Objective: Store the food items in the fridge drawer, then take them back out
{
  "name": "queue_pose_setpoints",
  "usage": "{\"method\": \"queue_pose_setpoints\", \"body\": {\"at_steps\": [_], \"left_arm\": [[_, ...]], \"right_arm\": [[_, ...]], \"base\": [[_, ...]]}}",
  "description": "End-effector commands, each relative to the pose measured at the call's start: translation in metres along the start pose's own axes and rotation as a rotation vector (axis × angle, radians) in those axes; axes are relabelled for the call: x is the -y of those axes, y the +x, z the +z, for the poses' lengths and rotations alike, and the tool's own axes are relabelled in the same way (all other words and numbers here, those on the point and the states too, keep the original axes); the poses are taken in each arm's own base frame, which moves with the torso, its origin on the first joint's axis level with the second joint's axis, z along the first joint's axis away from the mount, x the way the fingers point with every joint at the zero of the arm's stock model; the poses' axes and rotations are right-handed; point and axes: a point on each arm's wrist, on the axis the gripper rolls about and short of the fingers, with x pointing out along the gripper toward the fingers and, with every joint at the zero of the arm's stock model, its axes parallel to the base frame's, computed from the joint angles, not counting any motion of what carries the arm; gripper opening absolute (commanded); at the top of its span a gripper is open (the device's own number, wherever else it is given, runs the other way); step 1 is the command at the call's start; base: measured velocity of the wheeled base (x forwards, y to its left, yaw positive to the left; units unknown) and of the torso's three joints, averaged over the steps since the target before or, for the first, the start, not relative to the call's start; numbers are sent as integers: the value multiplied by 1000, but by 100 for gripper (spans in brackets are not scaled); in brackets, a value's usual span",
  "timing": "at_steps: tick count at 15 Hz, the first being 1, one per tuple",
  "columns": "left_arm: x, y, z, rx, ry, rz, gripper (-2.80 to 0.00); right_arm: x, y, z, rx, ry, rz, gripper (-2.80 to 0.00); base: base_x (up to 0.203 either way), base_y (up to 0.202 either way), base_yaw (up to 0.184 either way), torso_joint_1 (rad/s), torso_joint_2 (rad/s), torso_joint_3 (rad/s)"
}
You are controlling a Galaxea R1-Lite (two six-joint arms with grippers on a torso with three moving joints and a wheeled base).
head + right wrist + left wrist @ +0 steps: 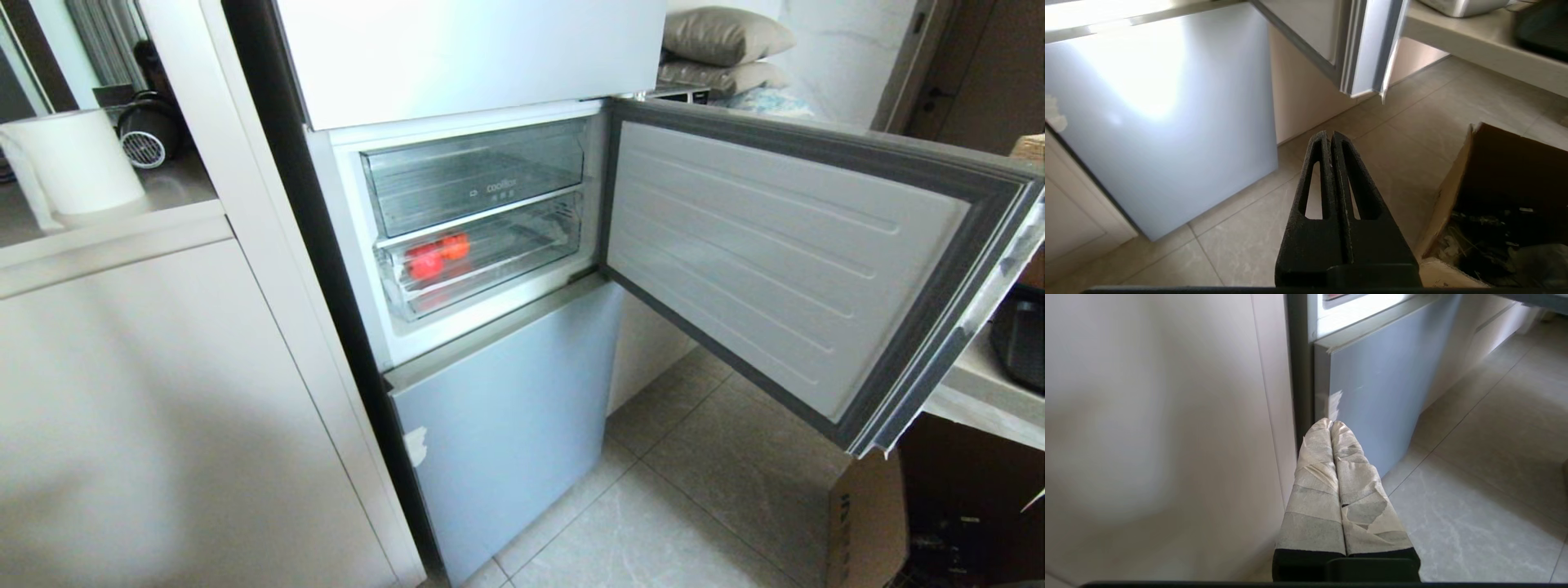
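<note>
Grey tiled floor (694, 506); pale cabinet (163, 392) at nine o'clock, cardboard box (869, 523) at four, pillows (722, 49) at one.

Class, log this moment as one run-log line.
food items: in fridge drawer | fridge door: open | left gripper: shut, empty | right gripper: shut, empty

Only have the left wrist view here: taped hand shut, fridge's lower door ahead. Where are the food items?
Observer: Both food items sit in the fridge drawer, behind its clear front, toward its left end.
Operator: Fridge door state?
Observer: The middle door is swung wide open to the right.
Operator: Right hand?
Observer: The right hand is shut and empty, low over the floor tiles beside a cardboard box.
</note>
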Motion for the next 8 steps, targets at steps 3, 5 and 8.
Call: {"method": "queue_pose_setpoints", "body": {"at_steps": [3, 5, 8], "left_arm": [[0, 0, 0, 1, -1, 1, -280], [0, 0, 0, 1, -1, 1, -280], [0, 0, 0, 1, -1, 1, -280]], "right_arm": [[0, 0, 0, 0, -1, 0, -280], [0, 0, 0, 0, -1, 0, -280], [0, 0, 0, 0, -1, 0, -280]], "base": [[5, -7, 132, 4, 2, 3], [-1, -9, 177, 3, 2, 0], [0, -9, 171, 1, 3, 1]]}}
